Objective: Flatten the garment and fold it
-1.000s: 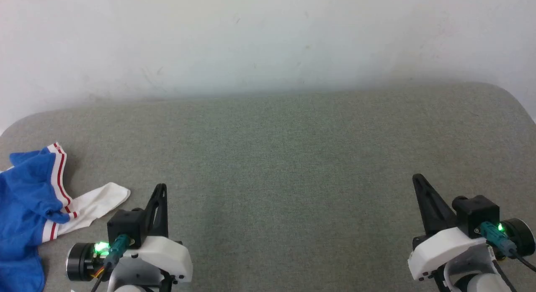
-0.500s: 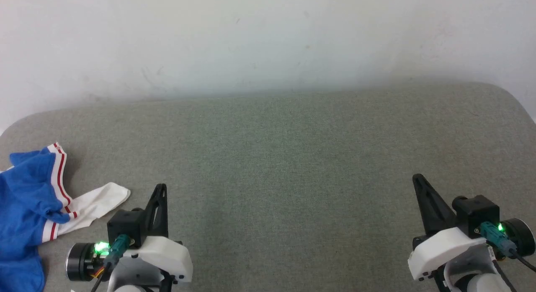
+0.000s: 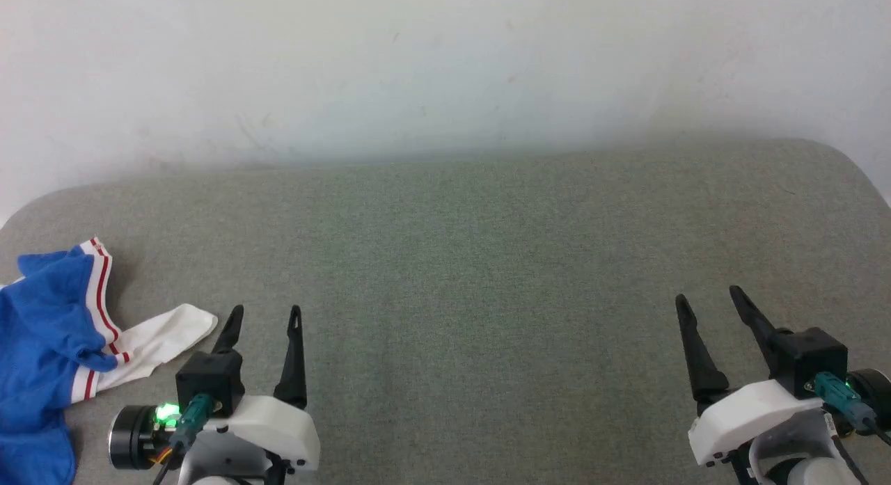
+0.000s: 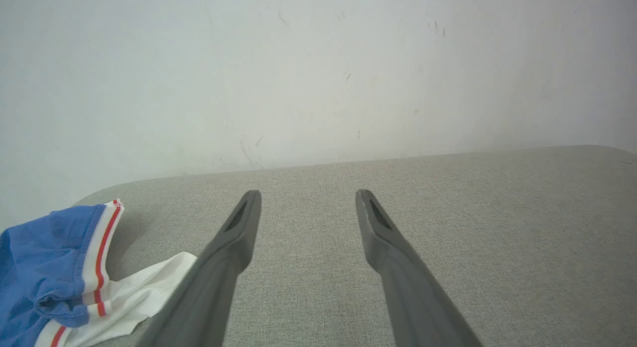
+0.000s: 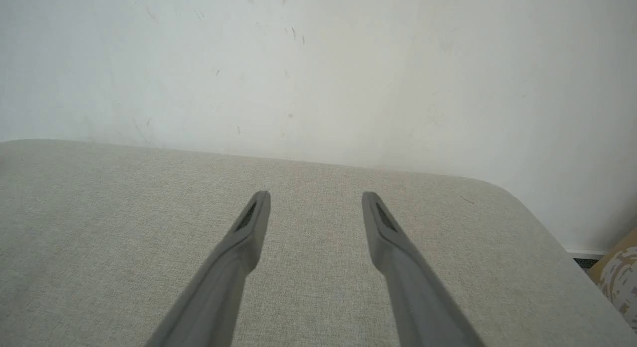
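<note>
- A second ago both claws were closed, each showing as one dark blade. Now the fingers of both are seen spread wide, with nothing between them.
- The left gripper is placed as before at the lower left of the head view. The right gripper is seen at the lower right, its white wrist housing shifted slightly to the right.
- The garment has not been moved. It is still bunched at the left edge of the pad, with blue cloth heaped up and a red-striped white band turned outward.
- Its white sleeve is stretched toward the left gripper and in the head view ends just beside that gripper's left finger. The two do not touch.
- The left gripper is held well above the pad with its fingers pointing up the head view toward the wall. A green light is lit on its wrist.
- In the left wrist view the garment is seen to the left of the open fingers, with the sleeve partly hidden behind the left one.
- The right gripper is held well apart from the garment, near the pad's right end. Its fingers lean slightly leftward in the head view.
- In the right wrist view bare pad is seen between and ahead of the spread fingers, up to the wall.
</note>
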Robot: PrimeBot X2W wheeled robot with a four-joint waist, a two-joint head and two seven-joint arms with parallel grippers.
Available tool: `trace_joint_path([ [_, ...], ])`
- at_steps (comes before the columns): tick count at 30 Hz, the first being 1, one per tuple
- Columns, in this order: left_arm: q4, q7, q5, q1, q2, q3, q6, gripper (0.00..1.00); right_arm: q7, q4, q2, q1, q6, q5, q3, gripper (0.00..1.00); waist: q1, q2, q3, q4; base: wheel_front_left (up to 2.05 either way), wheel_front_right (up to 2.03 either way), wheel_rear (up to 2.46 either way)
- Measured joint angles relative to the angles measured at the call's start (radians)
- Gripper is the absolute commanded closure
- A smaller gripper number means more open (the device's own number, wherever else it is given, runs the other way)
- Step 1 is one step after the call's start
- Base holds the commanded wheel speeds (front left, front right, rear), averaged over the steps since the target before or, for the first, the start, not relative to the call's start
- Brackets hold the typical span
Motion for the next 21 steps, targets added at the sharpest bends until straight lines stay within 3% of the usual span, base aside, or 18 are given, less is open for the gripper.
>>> trace_joint_path([
  [21, -0.031, -0.044, -0.023, 0.033, 0.0, 0.007, 0.011, 0.0, -0.042, -0.004, 0.0, 0.027, 0.0, 0.016, -0.039, 0.0, 0.0, 0.0, -0.007, 0.036, 0.0, 0.0, 0.0],
])
